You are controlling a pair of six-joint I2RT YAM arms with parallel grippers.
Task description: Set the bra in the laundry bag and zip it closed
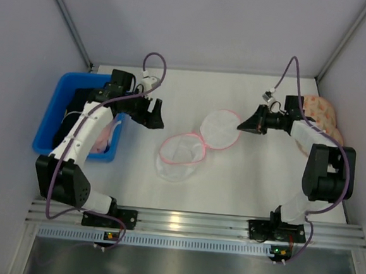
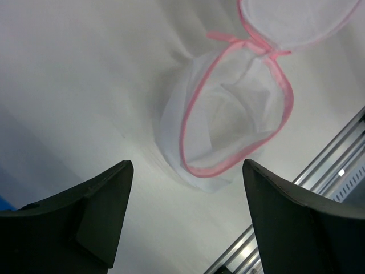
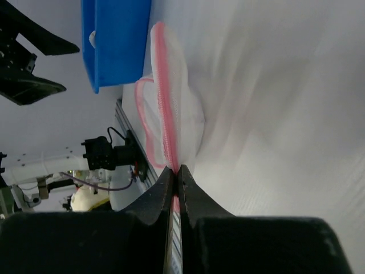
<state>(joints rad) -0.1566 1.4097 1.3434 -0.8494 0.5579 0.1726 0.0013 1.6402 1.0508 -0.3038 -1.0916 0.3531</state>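
The laundry bag lies open on the table as two round mesh halves with pink zipper edging: the base (image 1: 180, 154) and the flipped-back lid (image 1: 220, 128). My right gripper (image 1: 241, 126) is shut on the lid's pink edge (image 3: 165, 114), its fingertips (image 3: 171, 177) pinched together on it. My left gripper (image 1: 154, 116) is open and empty, above the table left of the bag; its view looks down into the open base (image 2: 236, 123). Light-pink fabric, the bra (image 1: 107, 137), lies in the blue bin, partly hidden by my left arm.
The blue plastic bin (image 1: 47, 126) stands at the far left with dark garments in it; it also shows in the right wrist view (image 3: 117, 40). A peach speckled two-lobed item (image 1: 321, 113) lies at the back right behind my right arm. The metal rail (image 1: 182, 223) runs along the near edge.
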